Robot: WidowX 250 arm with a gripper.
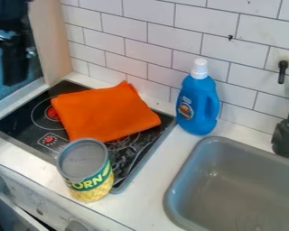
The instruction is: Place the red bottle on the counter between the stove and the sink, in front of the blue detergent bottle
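At the upper left edge, my black gripper (13, 56) hangs beyond the pale side panel, partly cut off by the view and apart from everything on the counter. An orange cloth (104, 113) lies folded over the back and middle of the black stove top (20, 115). A tin can (86, 169) with a grey lid and a green and yellow label stands at the stove's front right corner, just in front of the cloth. Right of the stove, against the tiled wall, a blue bottle (197, 103) with a white cap stands upright.
A grey sink (231, 180) is set into the white counter (144, 196) at the lower right, with a black faucet (286, 135) at its back right. White wall tiles (171, 36) rise behind. Along the lower left runs the stove's front with knobs (77, 225).
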